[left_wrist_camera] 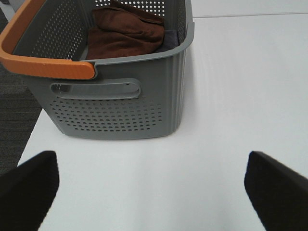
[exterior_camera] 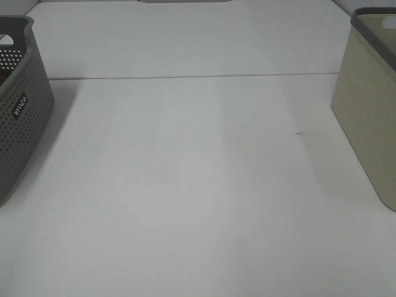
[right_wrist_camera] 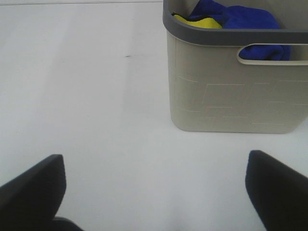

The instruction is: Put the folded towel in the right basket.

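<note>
A brown folded towel [left_wrist_camera: 125, 33] lies inside the grey perforated basket [left_wrist_camera: 120, 110], seen in the left wrist view. That basket stands at the table's left edge [exterior_camera: 21, 117]. The beige right basket [exterior_camera: 368, 117] with a dark grey rim stands at the right edge. In the right wrist view it [right_wrist_camera: 231, 101] holds a blue cloth [right_wrist_camera: 240, 19] and a yellow cloth [right_wrist_camera: 202, 21]. My left gripper [left_wrist_camera: 151, 192] is open and empty, short of the grey basket. My right gripper [right_wrist_camera: 154, 192] is open and empty, short of the beige basket. Neither gripper shows in the exterior high view.
The grey basket has an orange handle [left_wrist_camera: 43, 62] folded down along its near rim. A seam [exterior_camera: 185, 77] runs across the white table behind the baskets. The table's left edge drops to a dark floor [left_wrist_camera: 14, 110].
</note>
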